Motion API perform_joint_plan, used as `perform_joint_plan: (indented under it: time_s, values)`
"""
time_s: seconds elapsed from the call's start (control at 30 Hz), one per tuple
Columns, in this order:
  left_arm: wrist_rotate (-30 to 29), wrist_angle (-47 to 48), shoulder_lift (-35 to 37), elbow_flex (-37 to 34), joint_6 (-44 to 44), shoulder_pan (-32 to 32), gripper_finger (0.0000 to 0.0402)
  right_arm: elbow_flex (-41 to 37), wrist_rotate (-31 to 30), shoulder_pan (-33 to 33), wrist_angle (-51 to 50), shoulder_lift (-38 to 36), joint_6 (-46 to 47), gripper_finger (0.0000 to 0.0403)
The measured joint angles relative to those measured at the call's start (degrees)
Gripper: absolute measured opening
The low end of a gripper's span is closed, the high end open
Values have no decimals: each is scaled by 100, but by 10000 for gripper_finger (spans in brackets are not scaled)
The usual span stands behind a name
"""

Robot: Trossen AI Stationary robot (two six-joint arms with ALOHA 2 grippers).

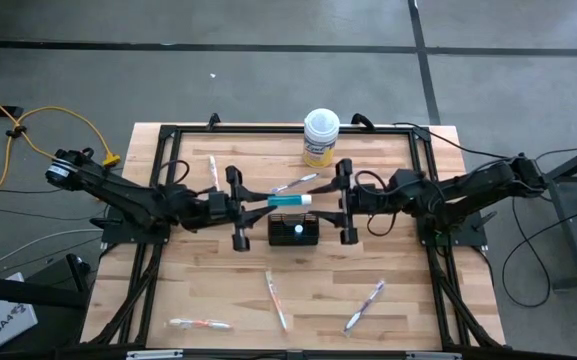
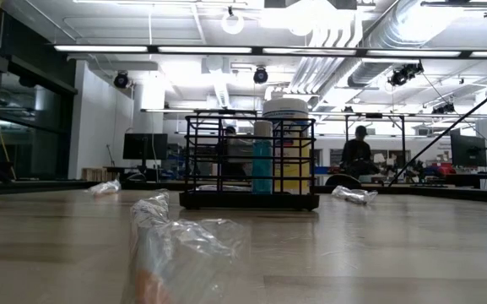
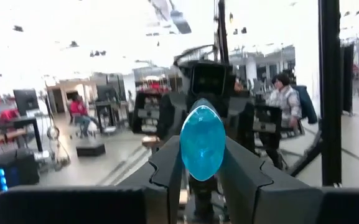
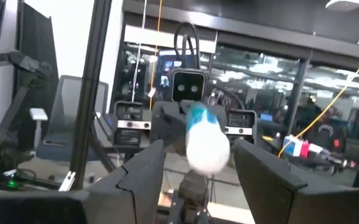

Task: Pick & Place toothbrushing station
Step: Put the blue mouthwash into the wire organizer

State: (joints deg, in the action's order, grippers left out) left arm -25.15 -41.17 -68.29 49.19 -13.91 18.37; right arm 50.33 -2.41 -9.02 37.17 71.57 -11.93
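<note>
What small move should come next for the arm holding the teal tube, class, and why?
Probably the right pincer should close on the tube's white cap. The left pincer grips the teal tube level above the black mesh holder, and the right pincer's open fingers already flank the capped end, which looks like a handover or re-grip before the tube goes into the holder.

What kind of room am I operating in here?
Likely a large open robotics lab or workshop: exposed ceiling ducts and strip lights, workstation monitors, and seated people at benches beyond the wooden table.
</note>
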Motion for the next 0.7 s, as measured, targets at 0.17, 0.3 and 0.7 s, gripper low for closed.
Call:
perform_joint_plan:
  time_s: [0.17,0.3,0.7]
  values:
    - [103,-220,2,0,-132,0,79,0,-3,2,169,0,-165,187]
    - [174,-302,2,0,-120,-71,78,0,122,7,374,0,-188,187]
    - [1156,-1261,-513,0,372,-638,77,0,89,17,560,0,-331,187]
